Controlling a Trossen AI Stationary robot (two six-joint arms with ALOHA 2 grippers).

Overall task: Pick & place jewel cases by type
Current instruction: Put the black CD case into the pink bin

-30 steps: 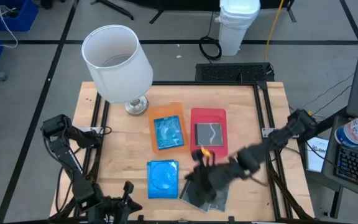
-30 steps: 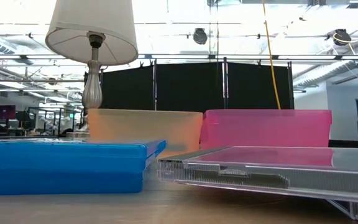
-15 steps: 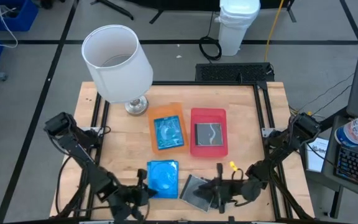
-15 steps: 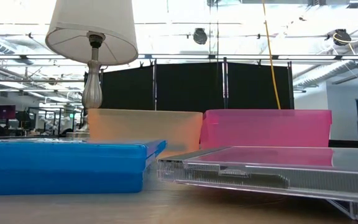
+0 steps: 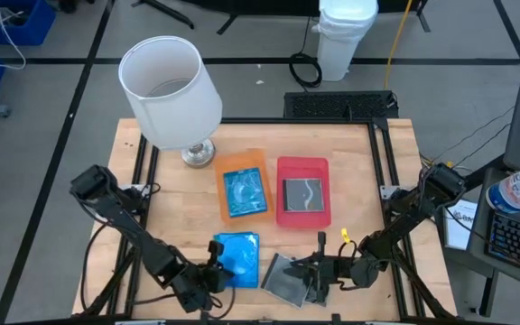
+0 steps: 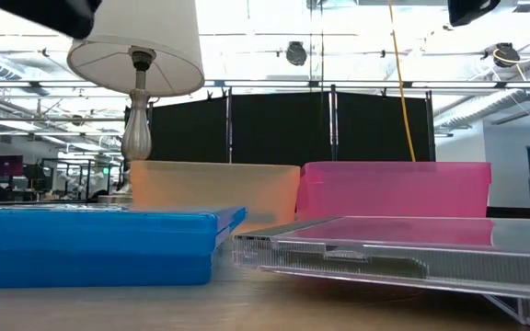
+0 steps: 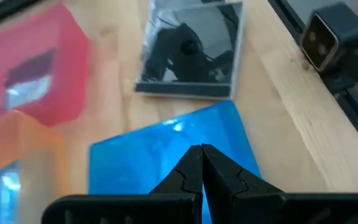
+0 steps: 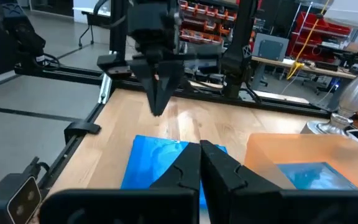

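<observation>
A translucent blue jewel case (image 5: 236, 259) lies flat on the table near its front edge. Beside it, toward the right, a clear jewel case with a dark inside (image 5: 287, 278) lies flat. My left gripper (image 5: 220, 267) is shut and slants down over the blue case's near left part (image 7: 166, 155). My right gripper (image 5: 307, 276) is shut and points level toward the table's left, above the dark case's right edge. Another blue case (image 5: 244, 192) lies in the orange tray (image 5: 227, 162), and another dark case (image 5: 302, 193) in the red tray (image 5: 301, 165).
A lamp with a white shade (image 5: 170, 90) stands at the table's far left, its base (image 5: 198, 153) next to the orange tray. A small camera (image 7: 328, 37) sits at the near edge, in front of the gap between the blue case and the dark case. Bare wood shows on the table's left and right sides.
My left gripper has swung from the near edge toward the right and now stands over the blue case. My right gripper has dropped from above the dark case, drawn back toward the near right and tipped up to level. Both cases lie where they were.
</observation>
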